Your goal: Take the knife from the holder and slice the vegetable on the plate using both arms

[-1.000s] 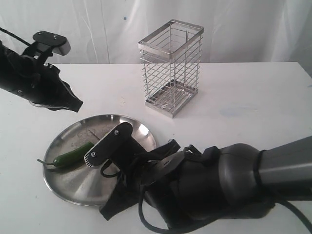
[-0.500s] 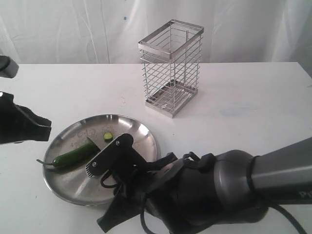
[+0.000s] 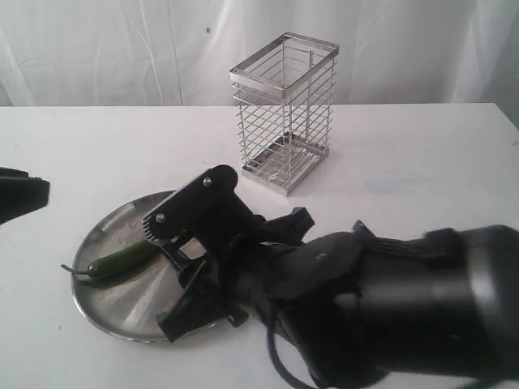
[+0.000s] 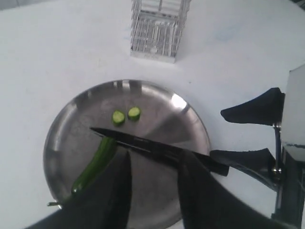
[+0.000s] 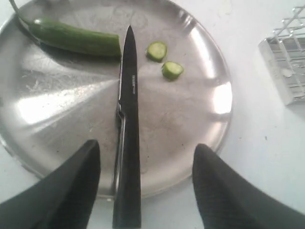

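Plainly, knife [image 5: 128, 95] lies on plate [image 5: 200, 114] (right claw [image 5: 146, 145] spread).

Ext. cam: fixed off the arms, raised, looking down and forward across the white table [image 3: 422, 146] toward a curtain backdrop [image 3: 97, 49]. Wire holder [image 3: 284, 113] at 12 o'clock of frame centre, steel plate [image 3: 113, 296] at 8 o'clock. Right arm [image 3: 389, 308] sits close to the lens and blocks 5 o'clock.
L wrist cam: high over plate, steep down-look.
R wrist cam: very near plate, near-vertical.
All three share plate and holder. Only the wrist views show the knife [image 4: 143, 143] clearly.
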Controlling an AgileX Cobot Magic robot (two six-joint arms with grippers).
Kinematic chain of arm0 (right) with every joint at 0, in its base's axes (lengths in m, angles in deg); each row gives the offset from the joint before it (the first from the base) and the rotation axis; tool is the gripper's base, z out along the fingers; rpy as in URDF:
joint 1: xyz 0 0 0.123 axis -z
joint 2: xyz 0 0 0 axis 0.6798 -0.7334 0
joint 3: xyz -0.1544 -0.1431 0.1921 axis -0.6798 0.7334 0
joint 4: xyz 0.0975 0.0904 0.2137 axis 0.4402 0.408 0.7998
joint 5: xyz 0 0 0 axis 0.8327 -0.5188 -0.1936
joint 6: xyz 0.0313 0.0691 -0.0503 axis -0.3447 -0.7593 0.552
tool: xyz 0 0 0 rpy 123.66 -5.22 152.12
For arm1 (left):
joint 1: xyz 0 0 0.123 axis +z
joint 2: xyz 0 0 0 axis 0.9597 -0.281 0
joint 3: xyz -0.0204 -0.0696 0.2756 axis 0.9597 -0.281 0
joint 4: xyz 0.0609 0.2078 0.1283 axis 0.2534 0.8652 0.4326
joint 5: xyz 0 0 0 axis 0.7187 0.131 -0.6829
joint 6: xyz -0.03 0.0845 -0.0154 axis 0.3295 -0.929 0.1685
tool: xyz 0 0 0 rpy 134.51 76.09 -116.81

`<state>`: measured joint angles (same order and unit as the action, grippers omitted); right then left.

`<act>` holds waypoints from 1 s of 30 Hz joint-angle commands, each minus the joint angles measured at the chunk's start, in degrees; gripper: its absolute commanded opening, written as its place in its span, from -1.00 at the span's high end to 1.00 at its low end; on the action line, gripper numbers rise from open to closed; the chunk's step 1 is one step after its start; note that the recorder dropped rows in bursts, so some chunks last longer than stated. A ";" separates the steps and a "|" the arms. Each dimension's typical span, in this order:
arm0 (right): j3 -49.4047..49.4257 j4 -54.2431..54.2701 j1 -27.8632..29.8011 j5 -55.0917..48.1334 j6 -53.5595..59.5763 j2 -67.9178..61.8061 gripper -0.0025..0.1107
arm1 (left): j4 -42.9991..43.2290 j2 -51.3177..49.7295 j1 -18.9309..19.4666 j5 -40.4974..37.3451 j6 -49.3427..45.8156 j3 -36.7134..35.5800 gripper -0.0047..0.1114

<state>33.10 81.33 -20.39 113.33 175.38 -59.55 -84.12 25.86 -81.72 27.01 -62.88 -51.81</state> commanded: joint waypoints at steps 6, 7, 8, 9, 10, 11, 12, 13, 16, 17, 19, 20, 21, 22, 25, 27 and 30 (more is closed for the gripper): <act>16.37 -19.43 -7.27 3.54 -29.09 20.29 0.68 | -0.90 21.21 0.09 -8.59 -0.48 -0.47 0.92; 18.11 -24.66 -8.46 4.47 -34.86 22.67 0.78 | -0.90 23.70 0.09 -9.08 -0.20 -0.47 0.92; 19.38 -28.54 -9.47 5.33 -38.97 24.58 0.88 | -0.90 25.23 0.09 -9.48 0.06 -0.47 0.92; 20.84 -32.61 -10.69 6.35 -43.57 26.85 0.96 | -0.90 26.66 0.09 -10.39 0.42 -0.47 0.92; 22.10 -35.99 -11.89 7.42 -47.80 28.96 0.96 | -0.90 28.58 0.09 -11.66 1.03 -0.47 0.92; 22.99 -38.70 -12.83 8.64 -50.53 30.59 0.96 | -0.79 29.68 0.09 -13.06 1.03 -0.47 0.92; 23.94 -41.16 -13.92 10.00 -53.05 32.29 0.96 | -0.49 30.86 0.09 -14.11 1.03 -0.56 0.92; 24.73 -43.24 -14.91 11.42 -54.90 33.82 0.96 | 0.09 32.13 0.09 -14.80 1.03 -0.85 0.92; 25.68 -44.24 -16.15 14.25 -56.88 37.11 0.96 | 1.56 33.93 0.09 -14.95 1.03 -2.17 0.92; 25.68 -43.91 -16.15 14.41 -56.88 37.94 0.96 | 1.56 34.22 0.09 -14.95 1.03 -2.33 0.92; 25.68 -42.84 -16.15 15.11 -56.88 39.35 0.96 | 0.68 34.23 0.09 -16.91 2.98 -2.48 0.92; 25.68 -42.47 -16.15 15.10 -56.88 39.92 0.96 | 0.28 34.23 0.09 -17.89 3.53 -2.48 0.92; 25.68 -42.27 -16.15 15.10 -56.88 40.46 0.96 | 0.17 34.23 0.09 -19.07 3.56 -2.48 0.92; 25.68 -42.27 -16.15 15.10 -56.88 40.74 0.96 | 0.17 34.23 0.09 -19.71 3.56 -2.48 0.92; 25.68 -42.27 -16.15 15.10 -56.88 41.39 0.96 | 0.17 34.23 0.09 -19.79 3.56 -2.48 0.92; 25.68 -42.27 -16.15 15.10 -56.88 41.39 0.96 | 0.17 34.23 0.09 -19.33 3.56 -2.48 0.92; 25.68 -42.27 -16.15 15.10 -56.88 41.39 0.96 | 0.17 34.23 0.09 -19.20 3.56 -2.48 0.92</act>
<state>58.33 39.26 -36.44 127.97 118.85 -18.54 -82.79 59.70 -81.72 7.99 -60.03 -53.91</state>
